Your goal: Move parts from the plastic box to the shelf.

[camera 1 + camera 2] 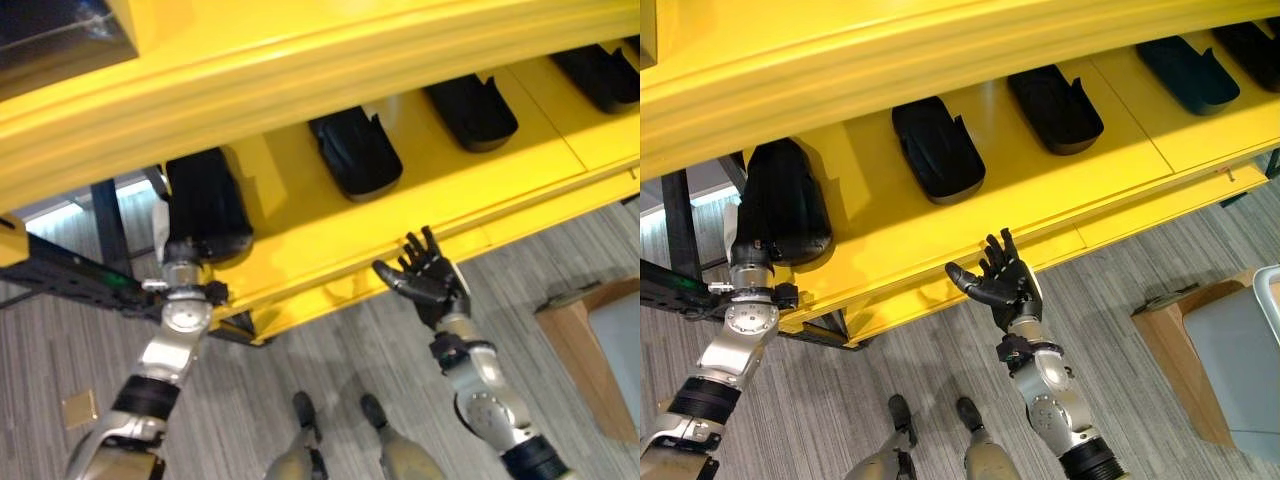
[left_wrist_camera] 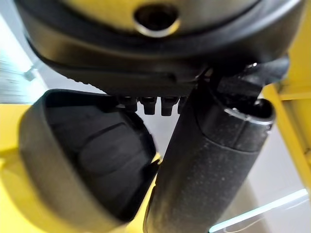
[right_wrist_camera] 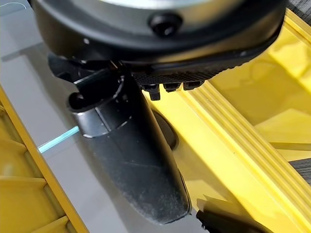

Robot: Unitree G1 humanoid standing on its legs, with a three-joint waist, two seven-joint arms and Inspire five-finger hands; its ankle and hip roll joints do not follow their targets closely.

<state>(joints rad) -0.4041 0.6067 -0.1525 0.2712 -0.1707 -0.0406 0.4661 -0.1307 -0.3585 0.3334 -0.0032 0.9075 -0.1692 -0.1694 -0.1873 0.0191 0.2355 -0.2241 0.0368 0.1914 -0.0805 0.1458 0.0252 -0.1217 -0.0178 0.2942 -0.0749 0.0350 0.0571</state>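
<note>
A black moulded part [image 1: 205,200] lies at the left end of the yellow shelf [image 1: 300,250]. My left hand [image 1: 161,229] reaches up against its near end, with the white cover on the back of the hand beside it. In the left wrist view that part [image 2: 82,160] sits right by the hand [image 2: 146,53]. Three more black parts [image 1: 355,152] [image 1: 472,110] [image 1: 600,75] lie in a row along the shelf to the right. My right hand [image 1: 425,275] hangs open and holds nothing, just below the shelf's front edge, under the second part.
A thick yellow rail [image 1: 300,70] of the shelf above runs across the top. A cardboard box [image 1: 580,340] holding a grey container [image 1: 1240,350] stands on the floor at the right. A black frame [image 1: 70,275] juts out at the left.
</note>
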